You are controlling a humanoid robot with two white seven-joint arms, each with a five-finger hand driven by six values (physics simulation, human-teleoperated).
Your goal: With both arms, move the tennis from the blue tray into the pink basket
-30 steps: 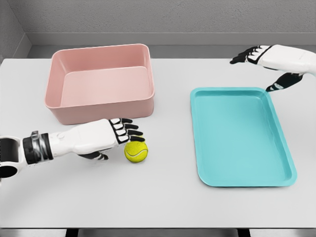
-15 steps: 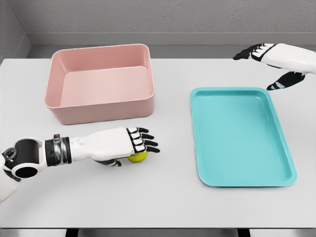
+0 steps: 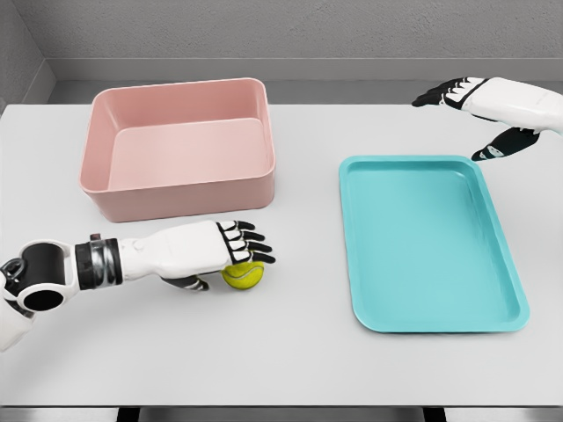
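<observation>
Your tennis ball [image 3: 244,275] sits on the table [image 3: 299,360] at lower left, below the pink basket [image 3: 179,148]. Your left hand [image 3: 207,251] has pulled back slightly, fingers spread over it, not yet gripping; right hand [image 3: 475,98] hovers open, upper right.

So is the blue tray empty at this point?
Empty. The blue tray shows only bare floor; the tennis ball sits on the table, under the left hand.

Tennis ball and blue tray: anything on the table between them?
Nothing. In the head view the stretch between the tennis ball and the blue tray is bare white table; the left hand covers the ball's far side.
</observation>
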